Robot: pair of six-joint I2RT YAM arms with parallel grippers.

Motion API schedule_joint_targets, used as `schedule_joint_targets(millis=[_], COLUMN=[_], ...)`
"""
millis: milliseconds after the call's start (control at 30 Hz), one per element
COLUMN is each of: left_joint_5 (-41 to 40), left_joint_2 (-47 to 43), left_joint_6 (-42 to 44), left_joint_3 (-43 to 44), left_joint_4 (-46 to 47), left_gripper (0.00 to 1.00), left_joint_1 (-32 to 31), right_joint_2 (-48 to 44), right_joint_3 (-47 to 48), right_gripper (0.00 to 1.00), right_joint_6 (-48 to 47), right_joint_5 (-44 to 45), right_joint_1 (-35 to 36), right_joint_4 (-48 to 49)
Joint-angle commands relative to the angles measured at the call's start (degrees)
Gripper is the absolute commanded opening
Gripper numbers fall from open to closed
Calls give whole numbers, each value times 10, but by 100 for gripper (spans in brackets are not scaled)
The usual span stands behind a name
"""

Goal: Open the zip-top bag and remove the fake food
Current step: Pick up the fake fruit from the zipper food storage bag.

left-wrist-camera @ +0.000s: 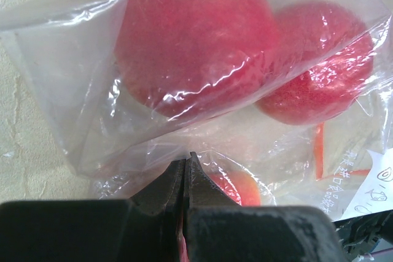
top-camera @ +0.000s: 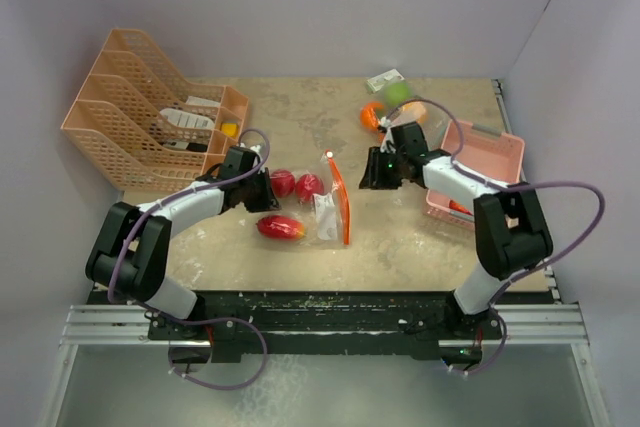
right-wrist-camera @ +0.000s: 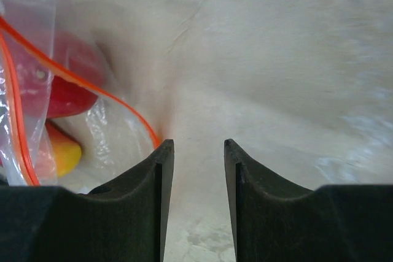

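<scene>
Top external: zip-top bag (top-camera: 325, 215) with orange zip strip (top-camera: 343, 207) running near-far, just left of right claw (top-camera: 371, 175), jaws apart and empty; left claw (top-camera: 270, 192) clamps the bag film.

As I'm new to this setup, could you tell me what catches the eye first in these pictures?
The clear zip-top bag at the table's middle stands out, bulging with glossy red apples and edged by an orange zip strip. The left end effector is shut on its closed end, while the right end effector stands open and empty by the bag's mouth.
</scene>
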Motion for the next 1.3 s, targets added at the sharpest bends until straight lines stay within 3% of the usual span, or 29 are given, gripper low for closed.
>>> schedule_joint_targets(millis=[0,300,567,800,1000,1267], left_joint_5=[5,15,15,15,23,24], left_joint_2=[-4,3,8,9,7,-3], left_joint_6=[-6,-14,-11,-8,-7,-2], left_joint_3=[13,8,16,17,10,9], left_joint_4=[10,20,20,19,20,12], left_gripper=[0,0,0,0,0,0], left_joint_1=[2,1,1,1,1,1], right_joint_2=[21,63,97,136,163,162], right_joint_3=[30,75,112,108,111,162], right_gripper=[40,46,47,57,74,83], right_joint_6=[-1,-29,-48,-56,-64,-70], right_joint_5=[-85,-143,-138,-126,-120,-112], right_joint_1=[51,126,161,165,167,167], right_joint_4=[70,123,121,107,124,137])
